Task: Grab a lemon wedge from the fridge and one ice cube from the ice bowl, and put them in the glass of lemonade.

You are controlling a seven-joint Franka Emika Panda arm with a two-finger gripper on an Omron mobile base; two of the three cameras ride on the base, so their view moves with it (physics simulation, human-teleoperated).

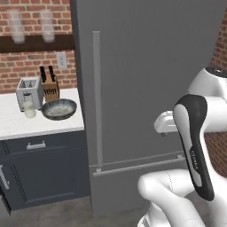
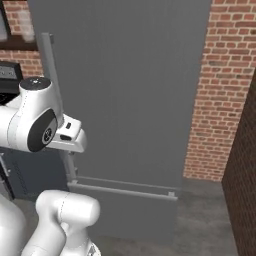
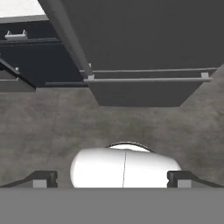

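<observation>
My pincer (image 3: 112, 179) hangs wide open, empty, before the closed fridge (image 1: 146, 80); I should square to its handle (image 1: 96, 97), close midway and pull steadily; the lemon wedge presumably waits inside

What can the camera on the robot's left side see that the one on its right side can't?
Only the left base view has the white counter with the toaster, the knife block, the glass of lemonade in front of the toaster, and the ice bowl beside it.

The right base view has more of the brick wall to the right of the fridge, and only it has a dark brick wall at the far right edge.

Both show the closed fridge with its tall bar handle, and the robot's white arm.
</observation>
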